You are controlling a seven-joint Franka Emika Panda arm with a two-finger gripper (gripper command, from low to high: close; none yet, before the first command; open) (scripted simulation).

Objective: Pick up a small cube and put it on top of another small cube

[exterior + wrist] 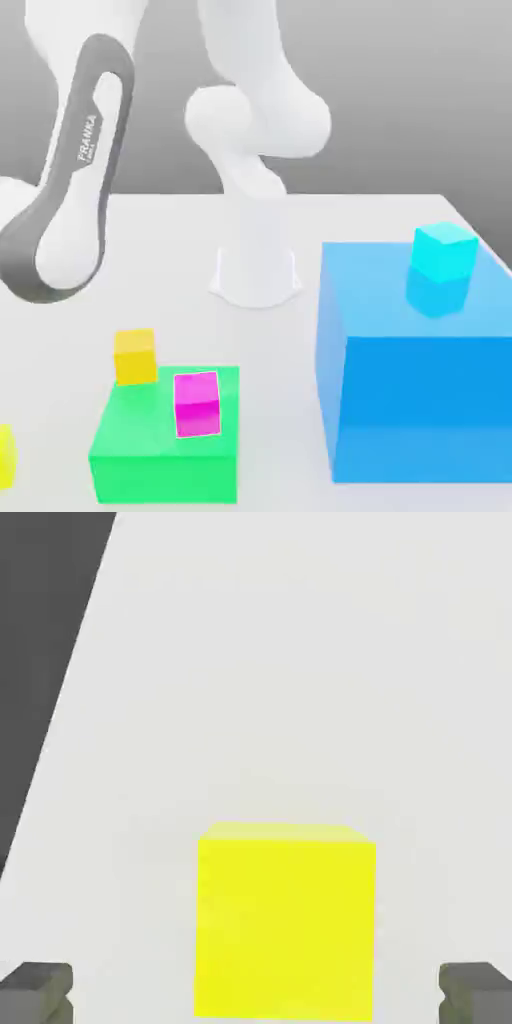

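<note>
A small bright lemon-yellow cube (285,922) rests on the white table, close under my hand. My gripper (258,992) is open, its two grey fingertips (38,990) standing wide to either side of the cube without touching it. In the exterior view the same small cube (5,455) shows partly at the left edge, near the front. Other small cubes stand there too: a magenta one (197,403) on a green block (160,450), a darker orange-yellow one (135,356) on that block, and a cyan one (443,255) on a big blue block (420,380).
The arm's white base (256,270) stands at the table's middle back, and a grey-and-white arm link (70,190) hangs over the exterior view's left. The big blue block takes up the right side. Bare white table (270,340) lies between the blocks.
</note>
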